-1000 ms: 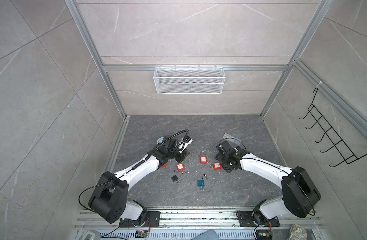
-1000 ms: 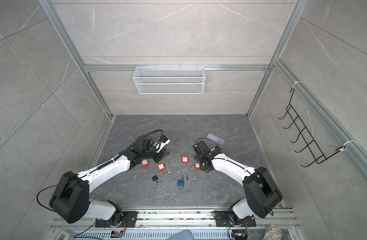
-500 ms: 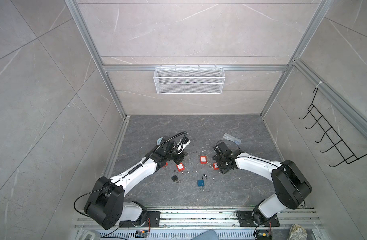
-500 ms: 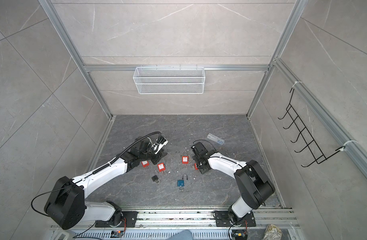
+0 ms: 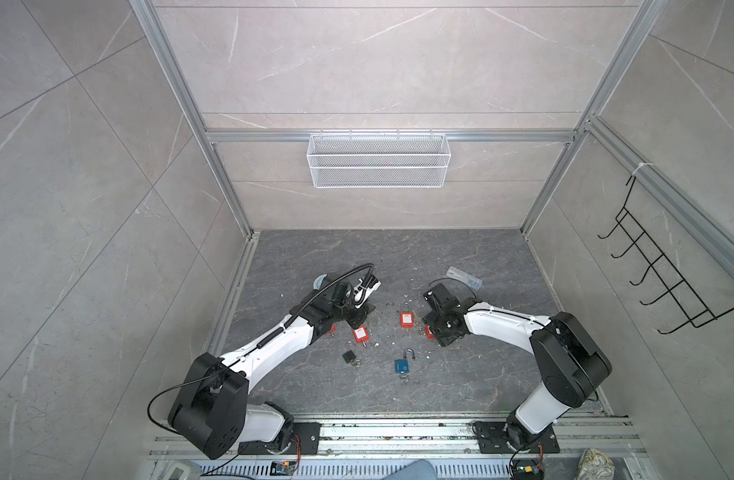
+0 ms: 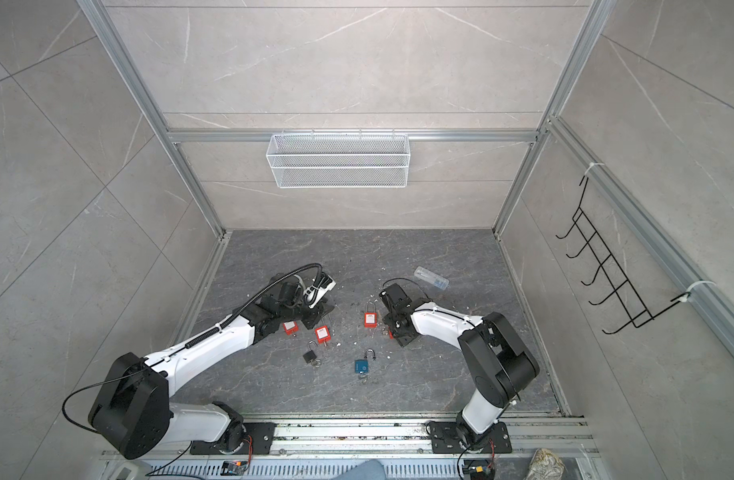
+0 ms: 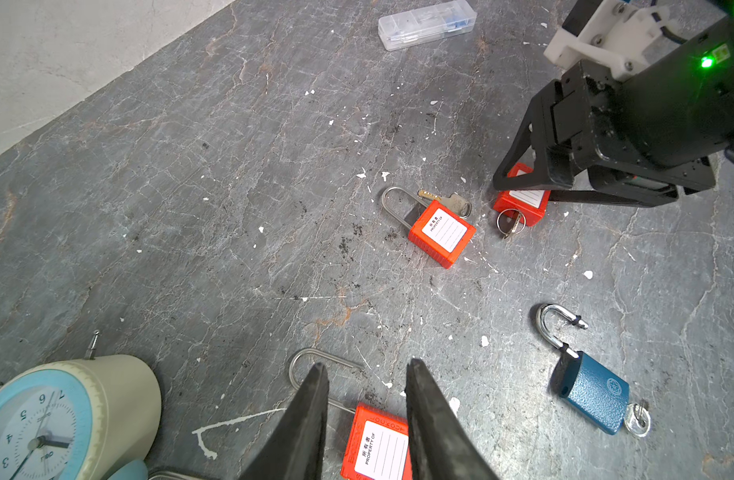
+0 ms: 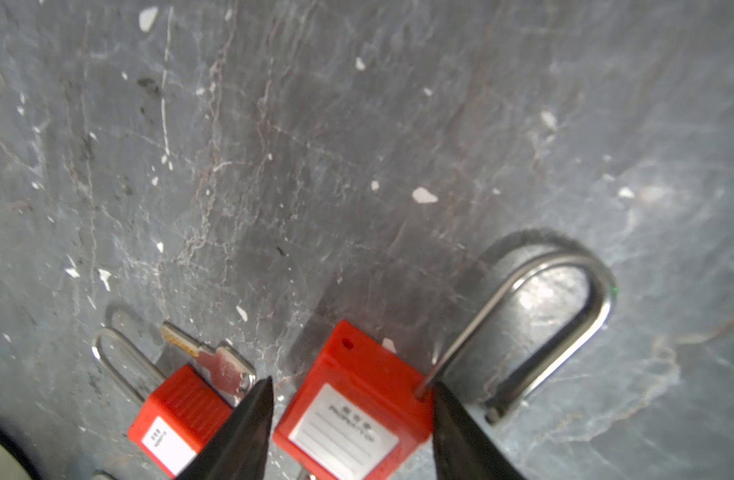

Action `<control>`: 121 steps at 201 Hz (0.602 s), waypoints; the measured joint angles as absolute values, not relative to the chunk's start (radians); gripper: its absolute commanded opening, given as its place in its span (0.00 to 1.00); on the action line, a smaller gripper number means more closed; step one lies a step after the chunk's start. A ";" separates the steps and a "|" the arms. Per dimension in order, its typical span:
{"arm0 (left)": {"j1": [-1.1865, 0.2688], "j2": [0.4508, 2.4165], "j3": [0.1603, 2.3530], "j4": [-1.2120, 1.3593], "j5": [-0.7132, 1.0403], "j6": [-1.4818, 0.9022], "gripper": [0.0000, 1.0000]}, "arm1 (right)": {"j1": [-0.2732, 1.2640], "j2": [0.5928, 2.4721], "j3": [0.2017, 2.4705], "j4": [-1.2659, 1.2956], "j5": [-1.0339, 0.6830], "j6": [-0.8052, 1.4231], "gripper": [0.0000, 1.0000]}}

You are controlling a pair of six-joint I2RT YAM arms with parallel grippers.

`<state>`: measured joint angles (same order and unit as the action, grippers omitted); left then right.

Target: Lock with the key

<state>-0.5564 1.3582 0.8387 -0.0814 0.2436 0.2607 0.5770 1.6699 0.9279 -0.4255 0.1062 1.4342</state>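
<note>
"PROPERTY OF" under small Chinese characters on the white label of the middle red padlock (image 7: 442, 232) (lower centre in both top views). Same print on the nearer red padlock (image 7: 378, 451). Dial of the alarm clock (image 7: 37, 424): 3, 4, 5, 6, 7.

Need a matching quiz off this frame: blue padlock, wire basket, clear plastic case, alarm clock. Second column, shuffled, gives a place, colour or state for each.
Things
1. blue padlock
2. wire basket
3. clear plastic case
4. alarm clock

Place, colour or state
A. hangs on the back wall
B. pale blue dial, cream body
C. shackle swung open, key ring at its base
D. see-through, lying flat on the floor

Pairs: 1-C, 2-A, 3-D, 4-B
</note>
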 measured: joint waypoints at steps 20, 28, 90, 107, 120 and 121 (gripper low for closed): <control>-0.556 1.358 0.839 -0.081 0.244 0.261 0.34 | 0.577 1.686 0.948 -0.445 0.104 1.365 0.55; -0.556 1.358 0.839 -0.082 0.244 0.261 0.34 | 0.577 1.695 0.958 -0.456 0.104 1.333 0.55; -0.556 1.358 0.825 -0.082 0.244 0.261 0.34 | 0.577 1.719 0.999 -0.523 0.123 0.945 0.51; -0.556 1.358 0.824 -0.080 0.244 0.261 0.34 | 0.577 1.732 1.025 -0.540 0.114 0.781 0.51; -0.556 1.358 0.824 -0.080 0.244 0.261 0.34 | 0.577 1.739 1.043 -0.550 0.110 0.657 0.53; -0.556 1.359 0.824 -0.080 0.244 0.261 0.34 | 0.577 1.739 1.044 -0.550 0.110 0.652 0.53</control>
<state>-0.5564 1.3586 0.8242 -0.0803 0.2443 0.2607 0.5770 1.7393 1.0435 -0.5503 0.1097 0.6518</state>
